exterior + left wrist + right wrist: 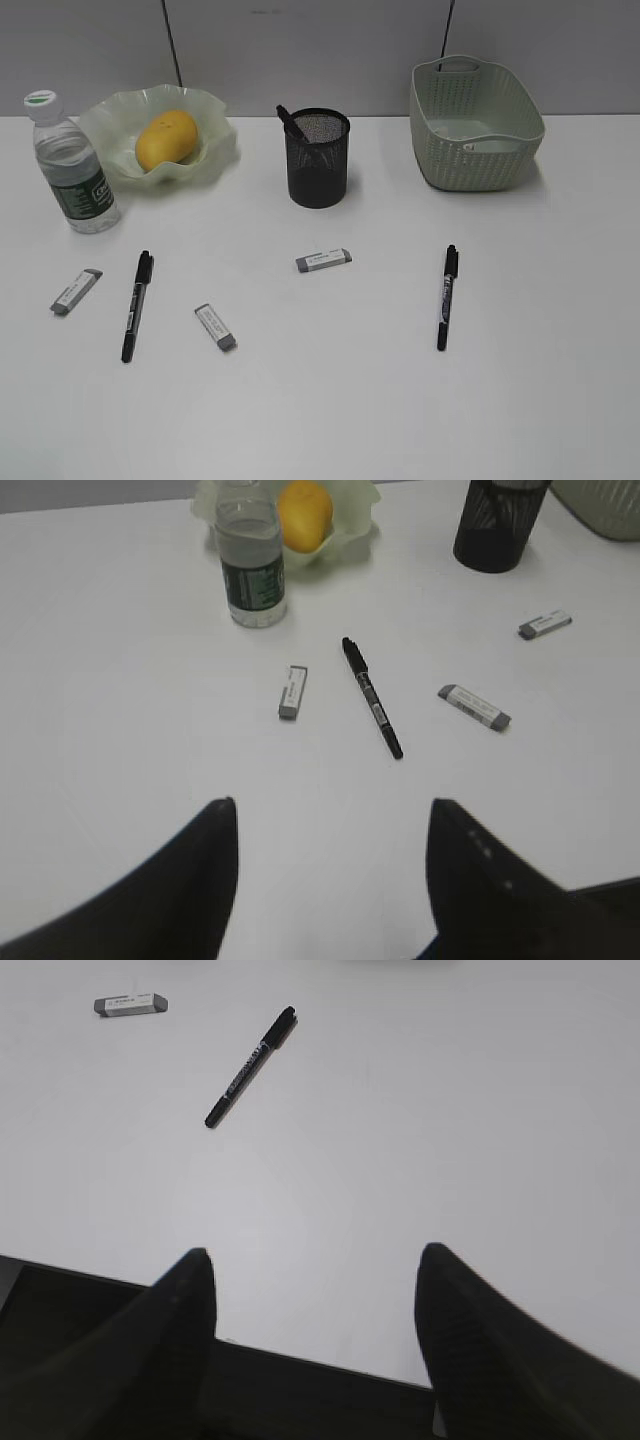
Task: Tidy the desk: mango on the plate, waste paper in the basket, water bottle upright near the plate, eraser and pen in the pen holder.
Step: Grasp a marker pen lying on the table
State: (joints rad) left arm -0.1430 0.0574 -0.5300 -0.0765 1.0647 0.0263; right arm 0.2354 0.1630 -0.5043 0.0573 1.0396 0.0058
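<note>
On the white desk point(330, 400) the mango point(167, 138) lies in the wavy green plate point(215, 120), and the water bottle point(72, 165) stands upright beside it. The black mesh pen holder point(319, 160) has one pen point(290, 120) in it. Two pens point(137, 304) point(446, 296) and three erasers point(77, 291) point(216, 327) point(323, 261) lie loose. The basket point(475, 125) stands at the back right. The waste paper is out of view. My left gripper point(332, 805) is open and empty, short of a pen point(372, 696) and an eraser point(293, 691). My right gripper point(316, 1252) is open and empty over the desk's front edge, with the right pen point(250, 1066) farther ahead.
Neither arm appears in the exterior view. A grey wall runs behind the desk. Below the desk's front edge, the right wrist view is dark.
</note>
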